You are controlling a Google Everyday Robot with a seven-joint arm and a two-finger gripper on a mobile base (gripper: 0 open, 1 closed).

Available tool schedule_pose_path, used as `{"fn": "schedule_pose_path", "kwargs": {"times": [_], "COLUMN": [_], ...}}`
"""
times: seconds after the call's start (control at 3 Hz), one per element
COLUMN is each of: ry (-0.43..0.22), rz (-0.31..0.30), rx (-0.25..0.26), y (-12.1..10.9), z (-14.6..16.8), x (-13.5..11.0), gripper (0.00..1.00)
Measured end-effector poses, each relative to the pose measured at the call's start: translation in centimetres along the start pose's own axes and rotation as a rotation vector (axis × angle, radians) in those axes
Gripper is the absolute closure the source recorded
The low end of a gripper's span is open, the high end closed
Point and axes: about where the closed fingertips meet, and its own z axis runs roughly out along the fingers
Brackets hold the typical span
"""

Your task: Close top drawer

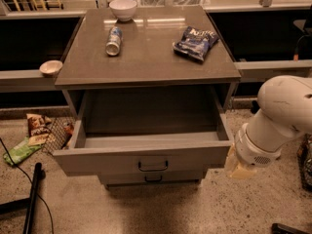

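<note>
The top drawer (141,156) of the grey cabinet (146,57) is pulled far out and looks empty inside. Its flat grey front carries a small dark loop handle (153,165) at centre. A second handle of the middle drawer (153,178) shows just below it. My gripper (237,165) hangs at the end of the white arm (278,116), just off the right end of the drawer front, at about the front's height. Its pale fingers point down and left.
On the cabinet top lie a can (114,40) on its side, a white bowl (123,9) and a blue chip bag (196,43). A small bowl (50,68) sits on the left ledge. Snack wrappers (29,135) and a black pole (33,199) lie on the floor at left.
</note>
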Motion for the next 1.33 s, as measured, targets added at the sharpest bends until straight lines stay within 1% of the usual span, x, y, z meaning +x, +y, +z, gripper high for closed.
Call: {"fn": "schedule_pose_path", "kwargs": {"times": [0.33, 0.67, 1.0, 1.33], "ry": [-0.004, -0.046, -0.091, -0.133], "rz": [-0.010, -0.059, -0.105, -0.118], "rx": [0.021, 0.051, 0.089, 0.126], "y": [-0.6, -2.4, -4.4, -6.3], "z": [1.0, 4.0, 6.3, 7.3], "x": [-0.7, -2.2, -3.6, -4.6], "gripper": [1.00, 1.00, 1.00, 0.81]}}
